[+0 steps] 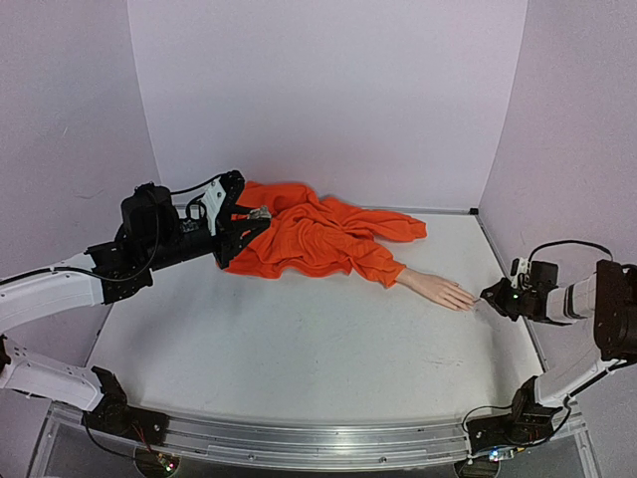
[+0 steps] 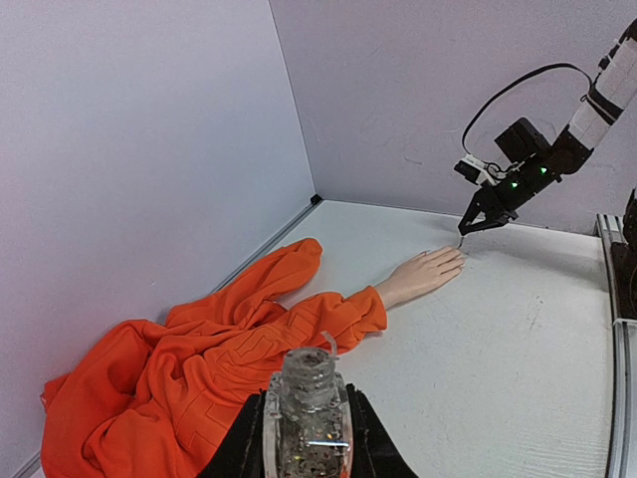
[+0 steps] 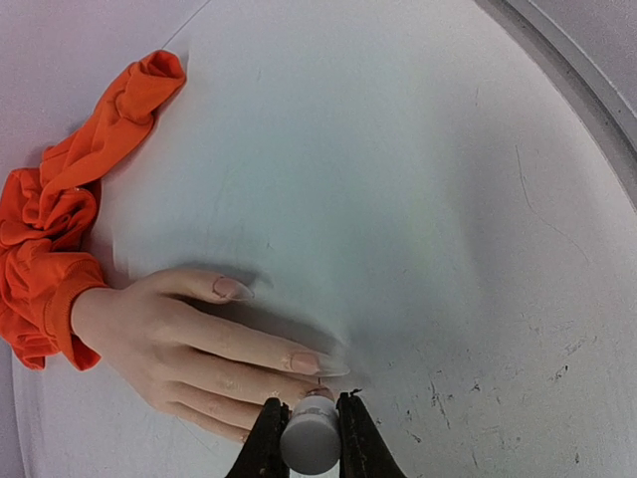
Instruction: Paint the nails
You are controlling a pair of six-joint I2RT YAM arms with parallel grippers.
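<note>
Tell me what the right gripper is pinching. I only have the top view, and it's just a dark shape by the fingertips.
Observer: In the right wrist view, the right gripper is shut on a small white cap, seen end-on just over the mannequin hand.
Operator: And the left one?
Observer: The left gripper is shut on a clear bottle. It is upright, uncapped, and has speckled contents.
Operator: Is a brush at the nails?
Observer: The left wrist view shows a thin brush pointing down from the right gripper. It ends right by the nails, but I cannot tell whether it touches them.
</note>
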